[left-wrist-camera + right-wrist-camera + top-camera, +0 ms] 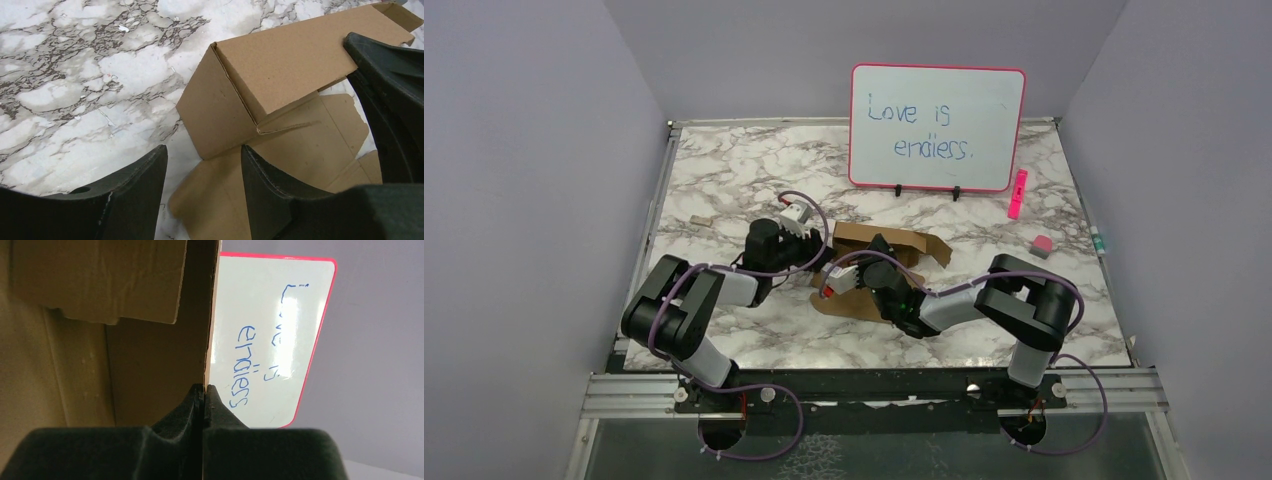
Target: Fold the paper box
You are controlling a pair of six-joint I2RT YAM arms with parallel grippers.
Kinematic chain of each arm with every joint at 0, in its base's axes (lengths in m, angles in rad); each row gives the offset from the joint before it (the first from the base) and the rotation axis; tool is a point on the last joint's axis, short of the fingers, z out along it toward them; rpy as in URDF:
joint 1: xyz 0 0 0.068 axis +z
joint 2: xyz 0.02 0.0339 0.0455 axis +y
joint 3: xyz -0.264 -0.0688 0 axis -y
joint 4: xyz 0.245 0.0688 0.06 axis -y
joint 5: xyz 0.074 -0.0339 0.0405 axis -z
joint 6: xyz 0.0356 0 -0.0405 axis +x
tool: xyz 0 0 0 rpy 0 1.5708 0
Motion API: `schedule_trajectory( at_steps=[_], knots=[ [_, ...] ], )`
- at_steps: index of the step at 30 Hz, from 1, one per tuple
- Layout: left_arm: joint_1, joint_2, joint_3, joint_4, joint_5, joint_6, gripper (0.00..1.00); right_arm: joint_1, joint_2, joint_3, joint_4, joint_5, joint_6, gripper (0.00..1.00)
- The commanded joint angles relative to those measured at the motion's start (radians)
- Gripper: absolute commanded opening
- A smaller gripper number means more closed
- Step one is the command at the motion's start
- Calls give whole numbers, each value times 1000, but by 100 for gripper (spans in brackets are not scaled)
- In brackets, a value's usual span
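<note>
The paper box is plain brown cardboard, partly folded, at the middle of the marble table. In the left wrist view its raised walls stand over a flat panel. My left gripper is open, its fingers just above the box's near flap, holding nothing; it also shows in the top view at the box's left end. My right gripper is shut on a thin upright cardboard wall of the box; in the top view it sits over the box's middle.
A whiteboard reading "Love is endless." stands at the back. A pink marker and a small pink-grey eraser lie to the right. A tiny cardboard scrap lies at the left. Walls enclose the table on three sides.
</note>
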Motion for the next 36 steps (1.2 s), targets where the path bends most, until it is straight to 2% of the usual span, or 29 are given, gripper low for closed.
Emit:
schedule_trajectory(
  at_steps=[1,8,14,18,24,36],
  knots=[
    [-27,-8,-4,63,-113,18,57,-1,-39,-7,-53,-25,58,2],
    [-53,13,-41,190,-184,5,50,2,-47,0,-110,-25,96,2],
    [-79,22,-73,281,-240,5,49,7,-60,25,-173,-37,127,2],
    [-94,25,-93,332,-289,0,48,11,-57,30,-178,-34,133,2],
    [-134,58,-120,423,-345,-1,41,16,-46,40,-167,-31,134,2],
    [-172,224,-216,828,-401,-75,40,24,-54,59,-192,-36,158,2]
  ],
)
